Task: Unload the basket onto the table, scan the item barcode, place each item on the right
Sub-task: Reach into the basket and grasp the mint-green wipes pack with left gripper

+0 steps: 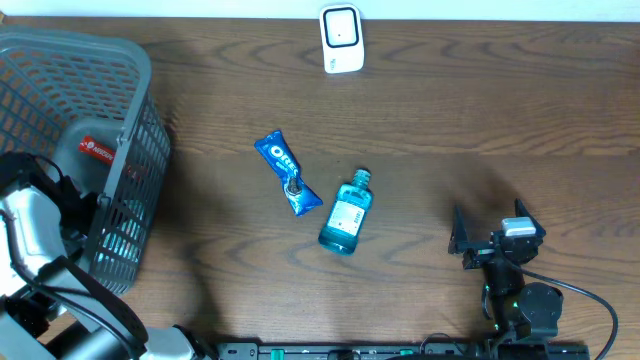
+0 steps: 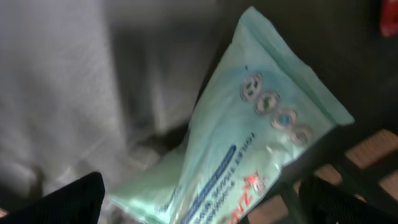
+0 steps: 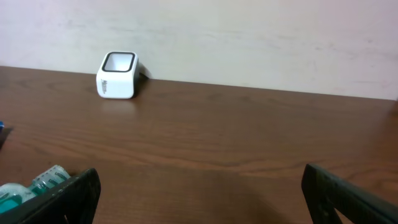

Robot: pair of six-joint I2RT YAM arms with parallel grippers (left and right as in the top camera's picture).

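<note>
- I see the left gripper (image 2: 199, 186) down inside the grey mesh basket (image 1: 140, 70) at the left end of the table (image 1: 480, 110). Its jaws are spread wide, with one dark finger (image 2: 68, 202) in each bottom corner of the left wrist view.
- A pale green packet (image 2: 249, 137) lies tilted between those fingers on the basket floor. I cannot tell whether either finger touches it.
- From overhead I also make out a red item (image 1: 97, 150) in the basket, too small for me to name.
- The right gripper (image 1: 490, 240) sits well above the table near its front right. Its jaws are wide apart and grip nothing.
- The white barcode scanner (image 1: 342, 38) stands at the far edge of the table against the wall (image 3: 249, 31), well apart from both grippers. In the right wrist view its dark window faces up and toward me.
- A blue Oreo packet (image 1: 287, 172) lies flat near the middle of the table, angled.
- Just beside it to the right lies a blue mouthwash bottle (image 1: 346, 213) on its side, cap pointing toward the far edge. The two nearly touch at the packet's lower end.
- Both lie between the basket and the right gripper.
</note>
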